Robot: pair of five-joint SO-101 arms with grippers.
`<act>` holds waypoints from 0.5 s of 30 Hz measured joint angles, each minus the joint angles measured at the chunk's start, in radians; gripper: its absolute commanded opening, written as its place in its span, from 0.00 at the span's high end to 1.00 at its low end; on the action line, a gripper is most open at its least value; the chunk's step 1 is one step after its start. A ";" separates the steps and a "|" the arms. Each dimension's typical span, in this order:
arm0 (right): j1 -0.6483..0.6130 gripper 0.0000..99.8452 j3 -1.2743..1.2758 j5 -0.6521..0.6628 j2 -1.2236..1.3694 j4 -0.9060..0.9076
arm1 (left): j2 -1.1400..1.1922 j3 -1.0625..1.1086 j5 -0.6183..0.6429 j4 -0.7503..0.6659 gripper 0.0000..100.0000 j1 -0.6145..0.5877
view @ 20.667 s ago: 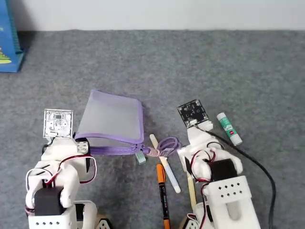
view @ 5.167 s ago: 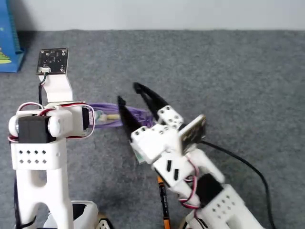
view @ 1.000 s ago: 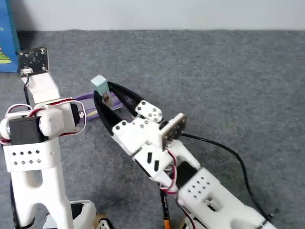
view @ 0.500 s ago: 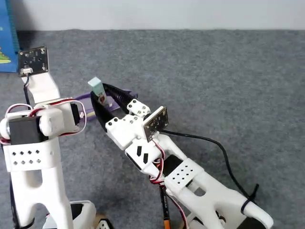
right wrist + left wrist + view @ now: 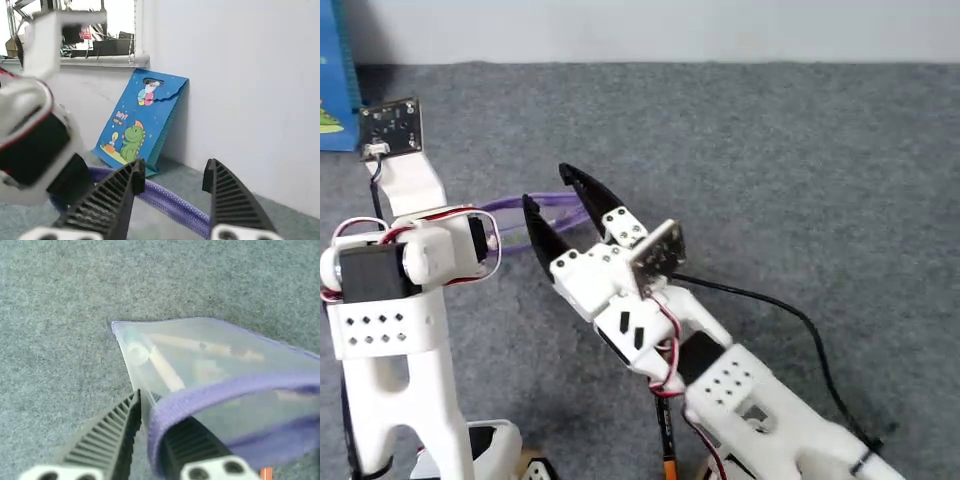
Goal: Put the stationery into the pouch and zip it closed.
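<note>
At the far left a blue gift bag [image 5: 334,95] stands at the edge of the grey carpeted table [image 5: 820,150]. Next to it, the left arm [image 5: 395,300] rises tall, and its left gripper [image 5: 146,404] is clenched on the purple fabric rim of the pouch [image 5: 210,370]. Through the pouch's clear wall, the left wrist view shows a glue stick [image 5: 136,352] and several pale stick-shaped items lying inside. In the high view the pouch's purple rim runs between the two arms. The right gripper [image 5: 546,186] hangs at this rim with its black jaws spread wide and the rim showing between them. Near the front edge, an orange pen [image 5: 666,447] lies on the carpet, partly under the right arm.
</note>
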 measured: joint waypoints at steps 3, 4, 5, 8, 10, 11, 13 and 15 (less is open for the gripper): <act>0.000 0.82 0.000 0.000 -0.107 0.110 | 0.000 0.005 0.000 0.000 0.99 0.000; 0.000 0.82 0.000 0.000 -0.146 0.152 | 0.000 0.009 0.000 0.000 0.99 0.000; 0.000 0.82 0.000 0.000 -0.181 0.198 | 0.000 0.009 0.000 0.000 0.99 0.000; 0.003 0.82 0.000 0.000 -0.287 0.377 | 0.000 0.009 0.000 0.000 0.99 -0.009; 0.026 0.82 0.000 -0.021 -0.342 0.525 | 0.000 0.011 0.000 0.000 0.99 -0.023; 0.046 0.82 0.000 -0.052 -0.365 0.606 | 0.000 0.011 0.000 0.000 0.99 -0.031; 0.100 0.82 0.000 -0.120 -0.390 0.763 | 0.000 0.011 0.000 0.000 0.99 -0.037; 0.158 0.82 0.000 -0.176 -0.396 0.911 | 0.000 0.011 0.000 0.000 0.99 -0.037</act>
